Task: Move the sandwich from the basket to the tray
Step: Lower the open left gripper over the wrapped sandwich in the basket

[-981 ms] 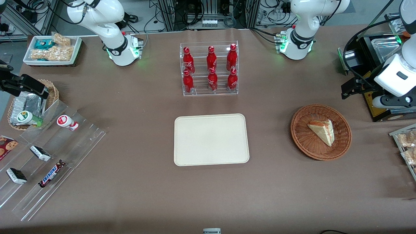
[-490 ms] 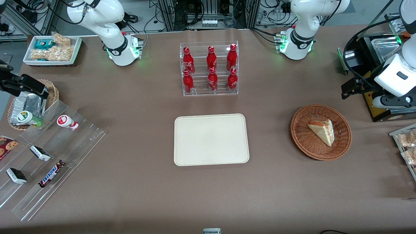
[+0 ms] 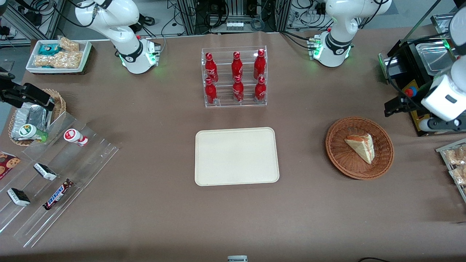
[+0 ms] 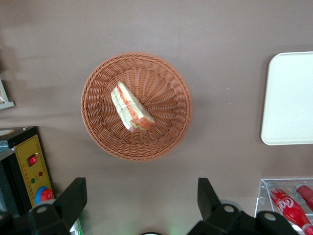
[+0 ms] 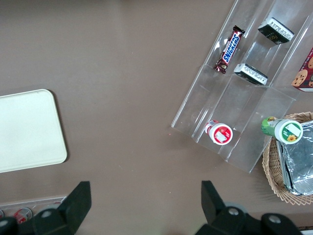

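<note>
The sandwich (image 3: 360,147) lies in the reddish-brown wicker basket (image 3: 336,153) toward the working arm's end of the table. The cream tray (image 3: 236,156) sits bare at mid-table, nearer the parked arm than the basket. My left gripper (image 3: 398,105) hovers high above the table, a little farther from the front camera than the basket. In the left wrist view the gripper (image 4: 141,196) is open and empty, with the sandwich (image 4: 131,106), the basket (image 4: 102,132) and a corner of the tray (image 4: 291,98) below it. The tray also shows in the right wrist view (image 5: 27,129).
A clear rack of red bottles (image 3: 235,78) stands farther from the camera than the tray. A black box with a red button (image 4: 29,166) sits beside the basket. A bin of snacks (image 3: 455,160) is at the working arm's table edge. An acrylic snack shelf (image 3: 54,171) lies toward the parked arm's end.
My left arm has shifted slightly nearer the front camera, toward the basket. The sandwich, basket and tray have not moved.
</note>
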